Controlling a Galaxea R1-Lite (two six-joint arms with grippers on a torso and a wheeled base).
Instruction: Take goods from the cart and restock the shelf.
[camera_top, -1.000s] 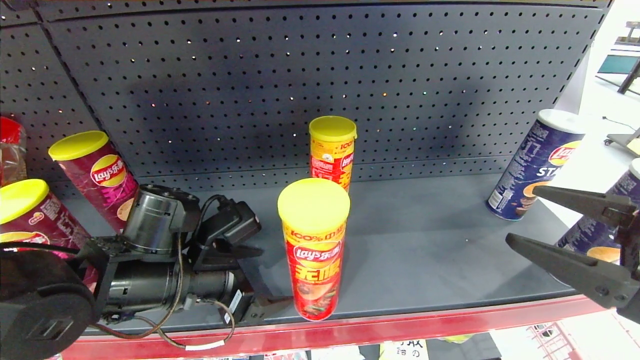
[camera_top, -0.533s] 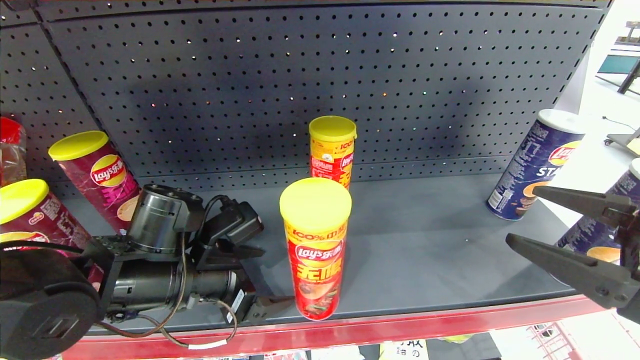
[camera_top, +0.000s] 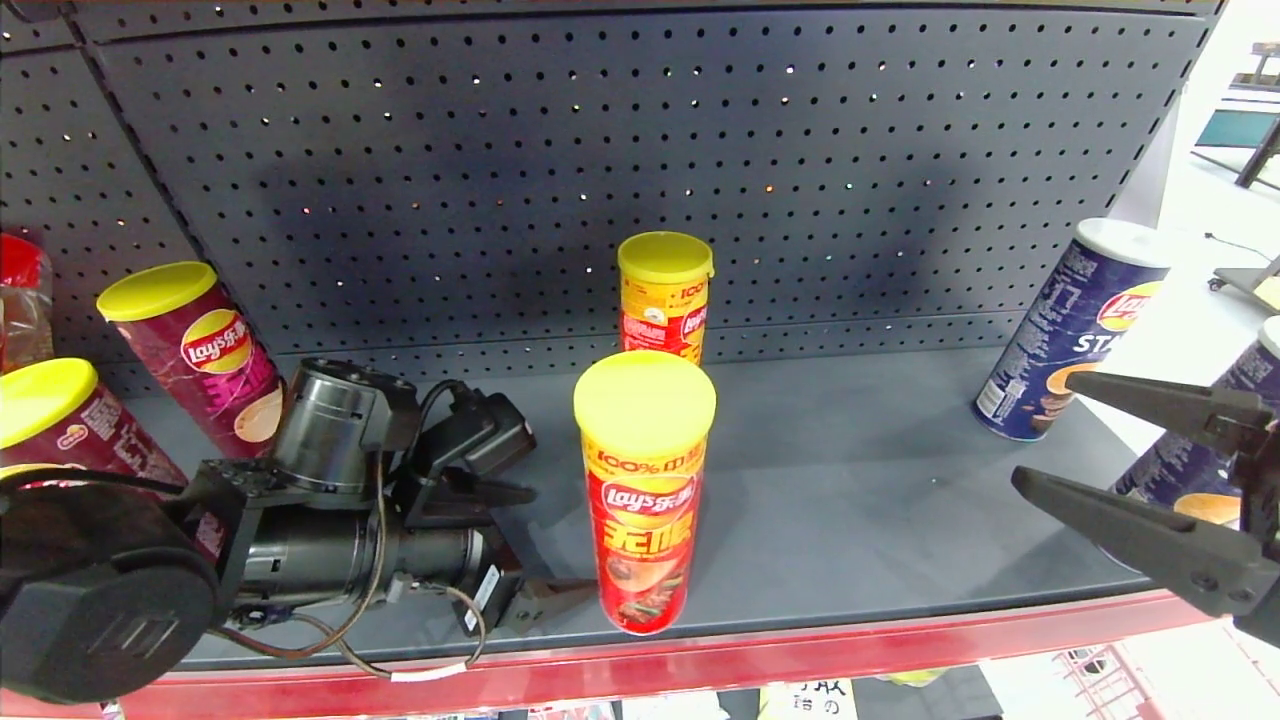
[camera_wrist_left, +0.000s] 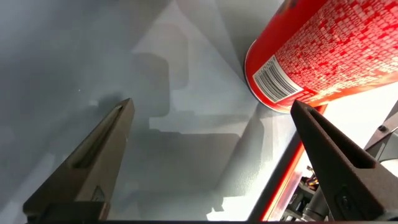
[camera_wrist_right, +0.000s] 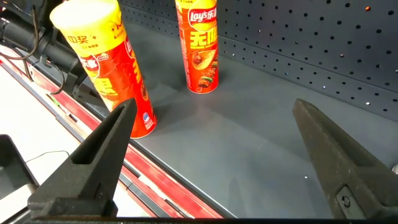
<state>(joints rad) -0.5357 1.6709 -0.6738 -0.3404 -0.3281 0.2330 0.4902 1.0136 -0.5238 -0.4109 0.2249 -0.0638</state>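
A red can with a yellow lid (camera_top: 645, 500) stands upright near the front edge of the grey shelf (camera_top: 860, 500). My left gripper (camera_top: 565, 541) lies low on the shelf just left of it, open. The can's base (camera_wrist_left: 323, 50) sits just beyond one fingertip (camera_wrist_left: 297, 109), not between the fingers. A second red can (camera_top: 665, 300) stands behind it near the pegboard. My right gripper (camera_top: 1042, 429) hangs open at the shelf's right end with nothing in it. From that wrist, both cans appear as the front can (camera_wrist_right: 106, 68) and the back can (camera_wrist_right: 199, 46) beyond the gripper (camera_wrist_right: 214, 104).
Two magenta cans (camera_top: 190, 340) (camera_top: 60, 420) stand at the left end. Two blue cans (camera_top: 1075, 330) (camera_top: 1200, 470) stand at the right end, close to my right gripper. A red lip (camera_top: 800, 655) runs along the shelf front. Bare shelf lies between the red and blue cans.
The front red can has shifted a little to the right along the shelf front, and my left gripper has followed it rightward. The right gripper has kept still.
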